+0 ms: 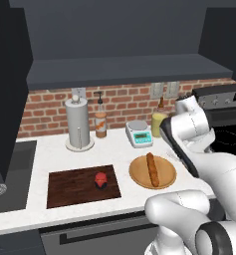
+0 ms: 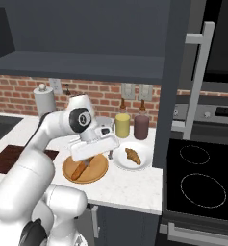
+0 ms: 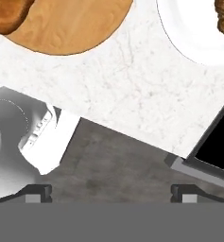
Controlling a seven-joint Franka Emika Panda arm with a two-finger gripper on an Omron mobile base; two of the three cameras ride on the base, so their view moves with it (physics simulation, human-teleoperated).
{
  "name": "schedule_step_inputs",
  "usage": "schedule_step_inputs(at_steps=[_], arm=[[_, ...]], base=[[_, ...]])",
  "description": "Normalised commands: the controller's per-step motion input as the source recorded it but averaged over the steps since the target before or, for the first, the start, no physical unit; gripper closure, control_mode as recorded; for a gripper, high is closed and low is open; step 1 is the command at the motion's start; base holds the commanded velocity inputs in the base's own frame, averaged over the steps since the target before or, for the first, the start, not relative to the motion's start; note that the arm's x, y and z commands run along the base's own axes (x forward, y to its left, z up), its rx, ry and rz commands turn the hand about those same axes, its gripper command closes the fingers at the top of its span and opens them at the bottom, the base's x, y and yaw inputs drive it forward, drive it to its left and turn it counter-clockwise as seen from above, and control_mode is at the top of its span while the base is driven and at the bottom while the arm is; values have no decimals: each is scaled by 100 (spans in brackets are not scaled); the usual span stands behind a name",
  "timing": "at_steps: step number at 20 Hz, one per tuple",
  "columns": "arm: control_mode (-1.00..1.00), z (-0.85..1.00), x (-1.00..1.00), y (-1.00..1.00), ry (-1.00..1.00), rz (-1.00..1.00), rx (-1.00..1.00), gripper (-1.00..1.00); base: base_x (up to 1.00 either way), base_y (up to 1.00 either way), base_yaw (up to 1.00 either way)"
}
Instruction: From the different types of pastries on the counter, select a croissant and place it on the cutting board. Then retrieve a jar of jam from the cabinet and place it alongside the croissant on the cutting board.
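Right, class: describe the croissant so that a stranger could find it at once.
Start at the black stove and look just left, on the white counter. A white plate there holds the croissant: small, curved and golden, unlike the long straight bread stick on the round wooden plate beside it.

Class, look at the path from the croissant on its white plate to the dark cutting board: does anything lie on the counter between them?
Yes. The round wooden plate carrying the long bread stick sits between the croissant and the cutting board. The gripper hangs just beside the croissant's white plate. A small red-topped jar already stands on the board.
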Motion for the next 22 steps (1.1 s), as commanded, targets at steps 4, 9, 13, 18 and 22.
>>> schedule_step_inputs(at_steps=[4, 9, 13, 18, 22], arm=[[-100, 0, 0, -35, 0, 10, 1, -100], [-100, 0, 15, -23, 0, 5, 0, -100], [-100, 0, 45, -7, 0, 7, 1, -100], [-100, 0, 66, 0, -1, 2, 10, -100], [-100, -1, 69, -2, 0, 0, 29, -100]], base=[[0, 0, 0], [0, 0, 0], [0, 0, 0], [0, 0, 0], [0, 0, 0]])
